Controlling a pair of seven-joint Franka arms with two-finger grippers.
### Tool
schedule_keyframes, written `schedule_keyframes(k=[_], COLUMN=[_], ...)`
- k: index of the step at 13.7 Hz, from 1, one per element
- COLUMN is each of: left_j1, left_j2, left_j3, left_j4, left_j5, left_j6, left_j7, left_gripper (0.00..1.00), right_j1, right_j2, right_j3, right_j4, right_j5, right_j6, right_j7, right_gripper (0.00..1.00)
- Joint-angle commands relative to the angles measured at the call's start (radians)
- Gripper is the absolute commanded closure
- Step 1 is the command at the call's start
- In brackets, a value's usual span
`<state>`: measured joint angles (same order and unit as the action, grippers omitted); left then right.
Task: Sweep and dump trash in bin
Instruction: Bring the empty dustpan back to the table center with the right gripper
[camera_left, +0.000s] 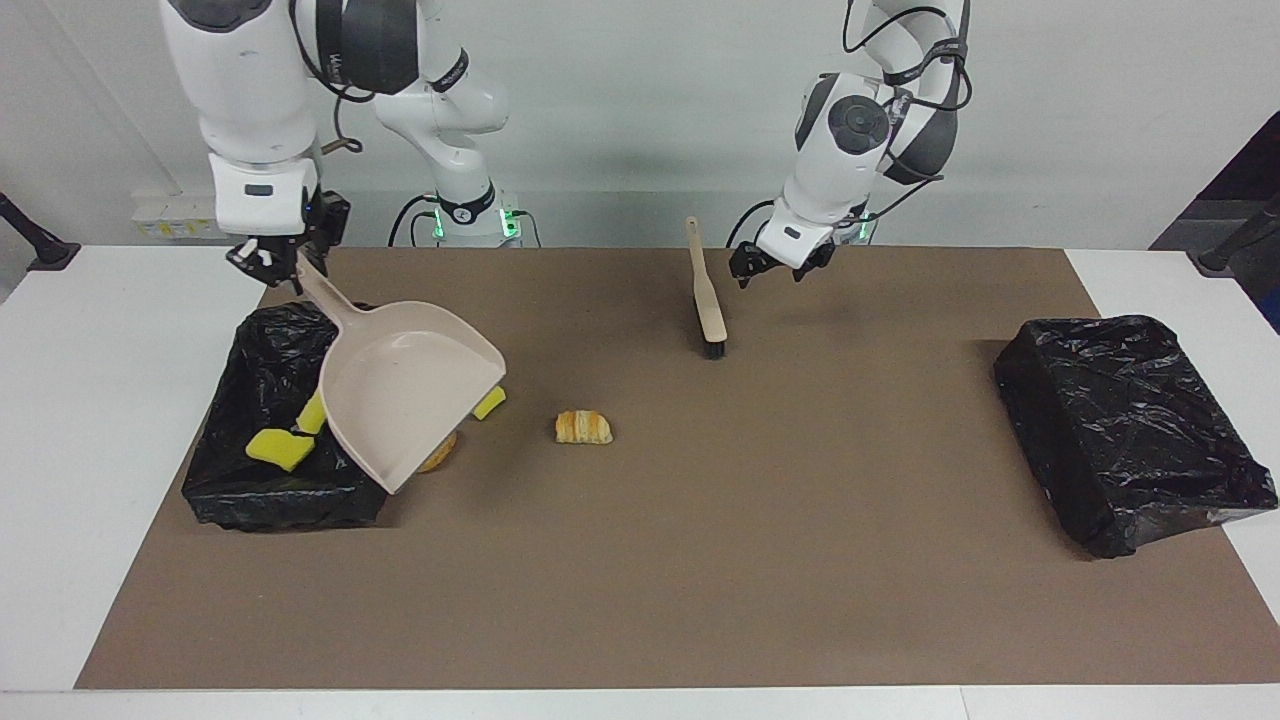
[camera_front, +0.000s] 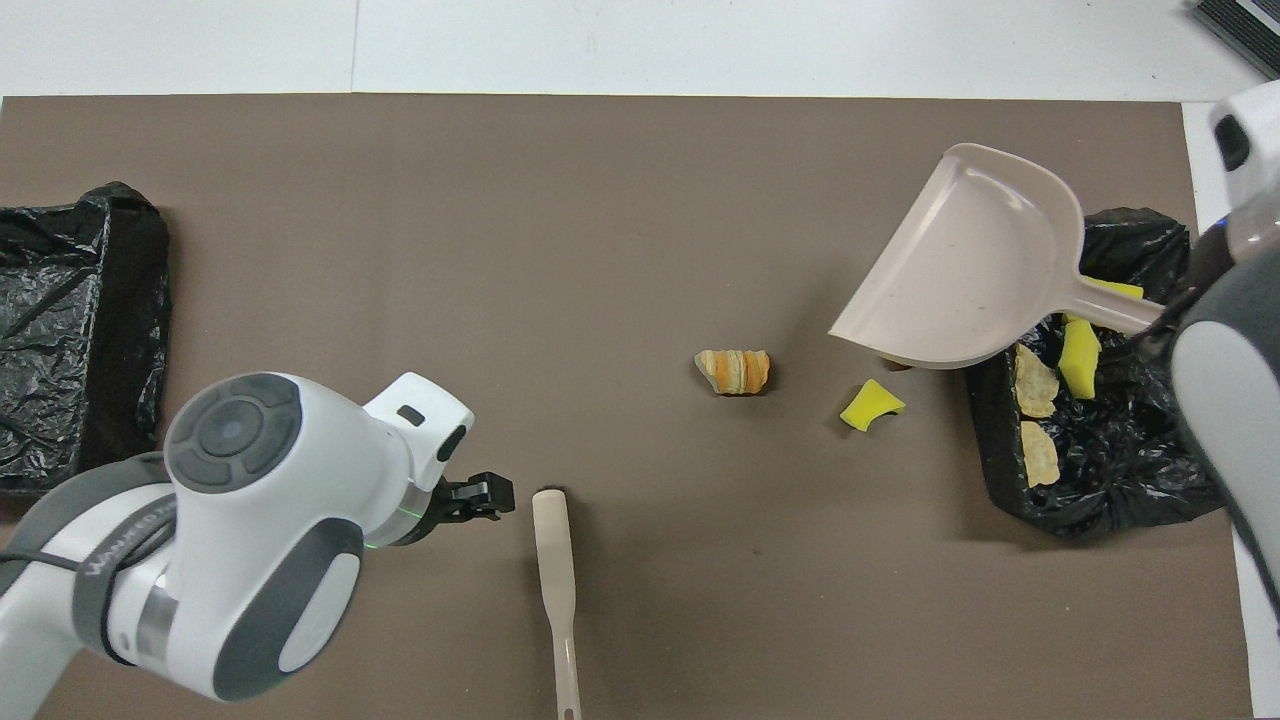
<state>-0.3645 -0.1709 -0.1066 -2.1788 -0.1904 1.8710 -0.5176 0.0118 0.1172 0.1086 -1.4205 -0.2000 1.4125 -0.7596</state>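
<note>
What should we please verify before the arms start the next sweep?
1. Dustpan gripped: ok, right pincer is shut on its handle.
2. Dustpan emptied: ok, its inside shows bare.
3. Brush in hand: not ok, it lies on the mat, and the left pincer is open and apart from it.
4. Mat cleared: not ok, croissant, sponge chunk and bread roll lie outside the bin.
5. Pan lip down on the mat: not ok, it looks raised and tilted.
</note>
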Motion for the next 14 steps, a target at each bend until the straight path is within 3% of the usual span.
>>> schedule_keyframes(k=[1, 5, 10, 14], left_j1=[0.08, 0.125, 0.165, 0.165], left_j2=[-0.007, -0.007, -0.013, -0.013], left_j3=[-0.01, -0.01, -0.008, -0.002], left_j4=[0.046, 0.083, 0.114, 0.114], left_j5=[0.026, 0.06, 0.06, 0.06], left_j6=[-0.045, -0.073, -0.133, -0.136], left_j7=[0.07, 0.106, 0.189, 0.206], left_gripper=[0.0, 0.0, 0.0, 0.0], right_j1=[0.063, 0.216, 0.429, 0.554], right_j2=[0.002, 0.082, 0.243, 0.389], right_j3=[0.0, 0.002, 0.0, -0.001], right_j4=[-0.047, -0.054, -0.049, -0.044], right_j5=[0.138, 0.243, 0.353, 0.335], right_j6=[0.008, 0.098, 0.423, 0.655], right_j7=[0.318, 0.791, 1.248, 1.442], right_gripper=[1.0, 1.0, 1.0, 1.0])
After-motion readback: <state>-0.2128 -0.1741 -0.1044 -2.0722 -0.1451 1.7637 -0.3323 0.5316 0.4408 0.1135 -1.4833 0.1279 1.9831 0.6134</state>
